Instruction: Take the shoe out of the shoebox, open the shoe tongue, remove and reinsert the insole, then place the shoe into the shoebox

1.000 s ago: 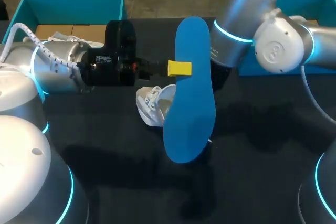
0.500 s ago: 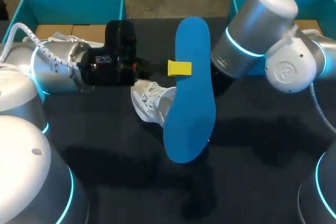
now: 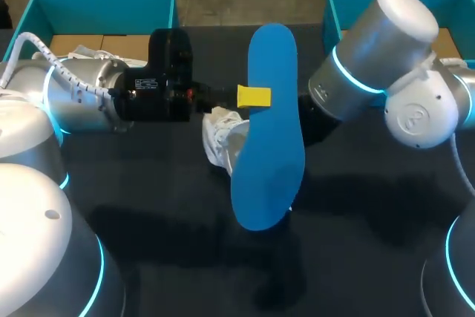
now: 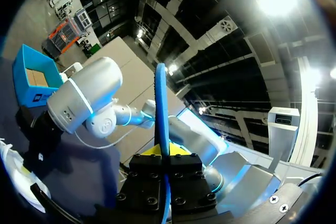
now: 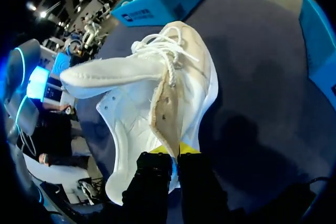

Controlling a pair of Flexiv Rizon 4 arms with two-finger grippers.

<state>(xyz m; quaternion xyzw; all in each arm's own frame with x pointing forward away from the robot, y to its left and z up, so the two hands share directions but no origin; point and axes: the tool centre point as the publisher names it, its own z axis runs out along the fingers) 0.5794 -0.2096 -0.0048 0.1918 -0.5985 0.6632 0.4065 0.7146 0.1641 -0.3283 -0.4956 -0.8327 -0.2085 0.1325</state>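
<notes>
A blue insole [image 3: 269, 131] lies flat in mid-air over the table's middle, pinched by my left gripper [image 3: 254, 97], which is shut on it. In the left wrist view the insole [image 4: 160, 106] rises edge-on from between the fingers of my left gripper [image 4: 167, 153]. Behind the insole a white shoe [image 3: 223, 142] is held off the table by my right gripper, hidden there behind the insole. In the right wrist view my right gripper [image 5: 175, 153] is shut on the collar edge of the shoe [image 5: 152, 103], whose tongue and laces hang open.
A teal shoebox [image 3: 44, 9] stands at the back left with white material inside. A second teal shoebox [image 3: 456, 1] stands at the back right behind my right arm. The black table [image 3: 356, 250] lies below.
My right arm has swung to the right and turned the shoe, which has shifted a little behind the insole. The left arm and the insole have kept still.
</notes>
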